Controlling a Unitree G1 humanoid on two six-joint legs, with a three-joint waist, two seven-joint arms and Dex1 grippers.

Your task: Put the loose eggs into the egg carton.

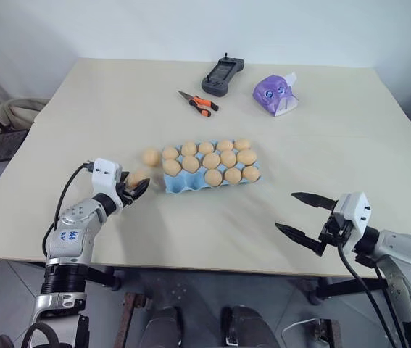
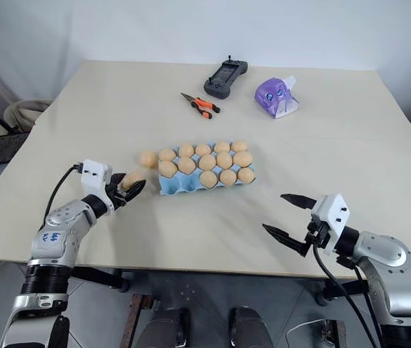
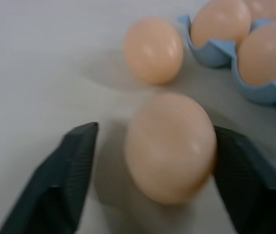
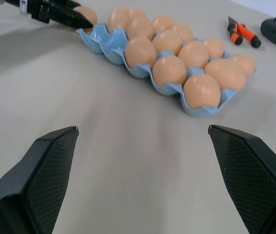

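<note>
Two loose eggs lie on the table just off the egg carton at its left end. Our left gripper brackets the nearer egg, one finger touching it, the other apart. Our right gripper hangs wide open and empty by the table's near edge.

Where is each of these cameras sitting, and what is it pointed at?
Left and right eye: on the head, looking down at the table, the egg carton, both arms.
Left wrist: along the left gripper, fingers either side of a loose egg.
Right wrist: along the open right gripper toward the carton.
Shared: carton and eggs.
</note>
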